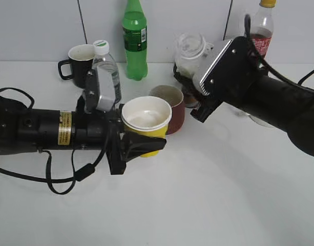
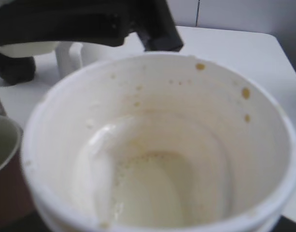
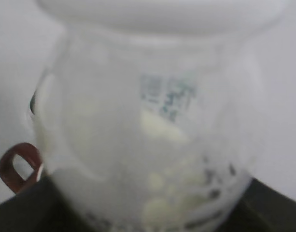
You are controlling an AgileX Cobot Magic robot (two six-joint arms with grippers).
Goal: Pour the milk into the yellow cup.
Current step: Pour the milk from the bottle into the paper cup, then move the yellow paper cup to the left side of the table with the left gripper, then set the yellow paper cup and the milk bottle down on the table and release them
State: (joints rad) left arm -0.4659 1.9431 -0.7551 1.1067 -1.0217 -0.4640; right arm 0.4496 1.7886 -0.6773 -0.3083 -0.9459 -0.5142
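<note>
Two arms level — yellow cup [image 1: 146,119], milk [image 1: 191,51] gripped.

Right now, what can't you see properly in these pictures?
- Right gripper: its fingers sit behind the milk bottle in the exterior view.
- Bottle label: too blurred to read in the right wrist view.
- Yellow cup: outside cut off in the left wrist view.
- Left gripper: absent from its own wrist view.

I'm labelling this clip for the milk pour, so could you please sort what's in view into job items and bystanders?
Job items: yellow cup in the left tool; milk bottle in the right tool.

Bystanders: brick-red mug, green bottle, water bottle, black mug, red-labelled bottle.
</note>
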